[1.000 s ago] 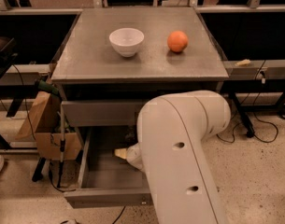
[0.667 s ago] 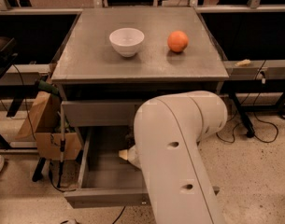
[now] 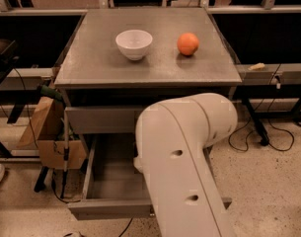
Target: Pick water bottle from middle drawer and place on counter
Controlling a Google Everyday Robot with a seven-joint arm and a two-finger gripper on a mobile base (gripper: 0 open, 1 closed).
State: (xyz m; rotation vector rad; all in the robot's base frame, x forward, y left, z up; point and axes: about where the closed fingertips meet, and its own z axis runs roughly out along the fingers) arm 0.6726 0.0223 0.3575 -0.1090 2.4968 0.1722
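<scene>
Gripper hidden behind bulky white arm (image 3: 184, 181), inside open grey metal middle drawer (image 3: 106, 209)
Grip state can't tell; a blind lift could drop the water bottle

Counter (image 3: 91, 58): dull grey metal, matt. Bowl (image 3: 134, 43): white, smooth, lightly glossy. Orange (image 3: 188, 44): matt skin with a soft highlight. Arm (image 3: 184, 152): cream plastic shell, smooth, satin sheen. Middle drawer (image 3: 110, 209): plain grey metal, matt. Box (image 3: 44, 127): brown cardboard, matt. Floor (image 3: 268, 191): hard, speckled. Gripper: hidden behind the arm's shell at the open drawer; finish not visible.
</scene>
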